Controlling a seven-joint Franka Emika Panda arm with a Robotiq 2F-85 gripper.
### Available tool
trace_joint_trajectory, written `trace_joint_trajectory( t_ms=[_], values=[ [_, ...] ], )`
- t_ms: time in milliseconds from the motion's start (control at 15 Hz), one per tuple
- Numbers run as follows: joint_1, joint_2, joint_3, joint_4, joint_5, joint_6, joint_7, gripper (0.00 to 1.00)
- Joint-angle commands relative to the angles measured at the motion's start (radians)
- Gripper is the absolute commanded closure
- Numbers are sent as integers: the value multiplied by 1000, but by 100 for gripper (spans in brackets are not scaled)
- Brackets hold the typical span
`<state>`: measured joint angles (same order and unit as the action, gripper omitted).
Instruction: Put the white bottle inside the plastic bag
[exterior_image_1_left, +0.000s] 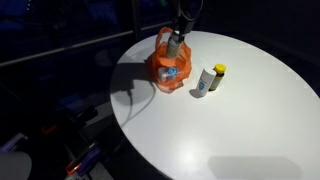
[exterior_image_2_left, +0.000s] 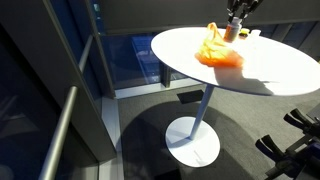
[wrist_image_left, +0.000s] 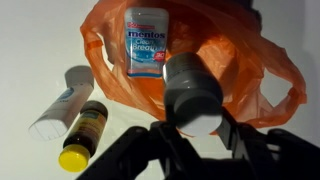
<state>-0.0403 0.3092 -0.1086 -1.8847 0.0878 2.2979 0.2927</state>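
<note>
The orange plastic bag lies crumpled on the round white table and also shows in an exterior view. In the wrist view its mouth gapes open with a Mentos tub lying in it. My gripper is shut on a brownish bottle with a white cap. It holds the bottle upright directly over the bag's opening. In an exterior view the gripper hangs just above the bag with the bottle at the handles.
A white container with blue marking and a small yellow-capped bottle lie beside the bag, also seen in an exterior view. The table's edge drops to a dark floor. A railing stands nearby.
</note>
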Motion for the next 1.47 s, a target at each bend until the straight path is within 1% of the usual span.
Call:
trace_joint_trajectory(
  t_ms=[0,600,1400],
  values=[
    [4,55,4,44,-11,14,19,81],
    [20,156,10,107,-4,116,8,81],
    [59,244,-3,176,-26,134,39,81]
  ],
)
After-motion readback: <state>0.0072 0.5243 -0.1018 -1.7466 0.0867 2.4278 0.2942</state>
